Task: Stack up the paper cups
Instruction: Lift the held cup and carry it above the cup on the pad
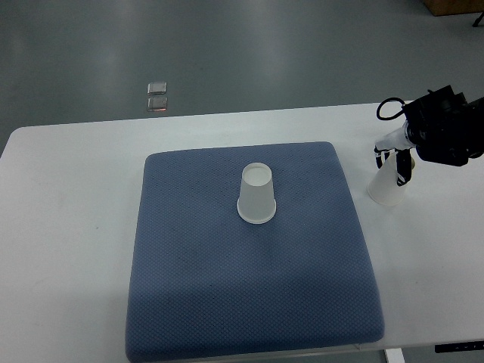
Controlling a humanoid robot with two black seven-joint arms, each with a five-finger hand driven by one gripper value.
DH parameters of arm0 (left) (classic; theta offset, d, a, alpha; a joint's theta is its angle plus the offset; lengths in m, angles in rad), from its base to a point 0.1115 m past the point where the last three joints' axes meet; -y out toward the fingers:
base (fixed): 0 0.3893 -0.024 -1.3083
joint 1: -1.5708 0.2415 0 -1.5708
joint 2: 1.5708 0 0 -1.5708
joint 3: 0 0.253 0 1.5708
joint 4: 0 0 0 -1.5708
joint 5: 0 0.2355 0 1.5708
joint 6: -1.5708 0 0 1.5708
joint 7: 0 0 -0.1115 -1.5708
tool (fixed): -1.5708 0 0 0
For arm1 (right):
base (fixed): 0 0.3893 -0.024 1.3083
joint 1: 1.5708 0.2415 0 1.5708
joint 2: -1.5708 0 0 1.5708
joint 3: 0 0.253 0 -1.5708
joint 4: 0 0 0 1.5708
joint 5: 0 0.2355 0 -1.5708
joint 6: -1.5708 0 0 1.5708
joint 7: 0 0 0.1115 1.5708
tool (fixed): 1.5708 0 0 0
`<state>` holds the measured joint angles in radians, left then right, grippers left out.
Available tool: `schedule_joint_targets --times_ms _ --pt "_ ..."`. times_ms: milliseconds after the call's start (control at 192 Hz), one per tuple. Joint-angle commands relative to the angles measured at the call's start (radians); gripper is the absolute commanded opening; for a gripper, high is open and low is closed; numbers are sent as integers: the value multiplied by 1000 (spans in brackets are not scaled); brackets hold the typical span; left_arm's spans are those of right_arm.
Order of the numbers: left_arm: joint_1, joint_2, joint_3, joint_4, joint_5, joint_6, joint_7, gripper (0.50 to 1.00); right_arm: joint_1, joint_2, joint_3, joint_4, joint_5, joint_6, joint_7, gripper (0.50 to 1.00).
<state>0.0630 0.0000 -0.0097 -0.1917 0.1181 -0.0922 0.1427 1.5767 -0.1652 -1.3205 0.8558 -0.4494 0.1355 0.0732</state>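
Observation:
One white paper cup [257, 195] stands upside down near the middle of the blue mat [197, 287]. A second white paper cup [387, 189] is at the right, over the white table just past the mat's right edge. My right hand [395, 160] comes in from the right edge and its fingers are curled around the top of that second cup. The left arm does not show.
The blue mat lies on a white table [68, 227]. Grey floor lies beyond the table's far edge, with two small floor markers [157, 97] on it.

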Motion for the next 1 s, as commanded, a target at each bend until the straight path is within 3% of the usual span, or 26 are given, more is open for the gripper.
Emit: schedule_joint_targets --times_ms 0,42,151,338,546,858,993 --pt "0 0 -1 0 0 0 0 1000 -7 1 -2 -8 -2 -5 2 615" --pt "0 0 -1 0 0 0 0 1000 -12 1 -2 -8 -2 -5 2 580" --pt "0 0 -1 0 0 0 0 1000 -7 0 -2 -8 -2 -2 2 556" --pt "1 0 1 0 0 -1 0 1000 65 -14 -3 8 -9 23 5 556" --pt "0 0 2 -2 0 -1 0 1000 287 -23 -3 120 -12 102 11 558" --pt "0 0 2 -5 0 -7 0 1000 707 -54 14 281 -35 319 62 566" --pt "-2 0 5 -5 0 -11 0 1000 829 -56 15 341 -37 368 76 568"
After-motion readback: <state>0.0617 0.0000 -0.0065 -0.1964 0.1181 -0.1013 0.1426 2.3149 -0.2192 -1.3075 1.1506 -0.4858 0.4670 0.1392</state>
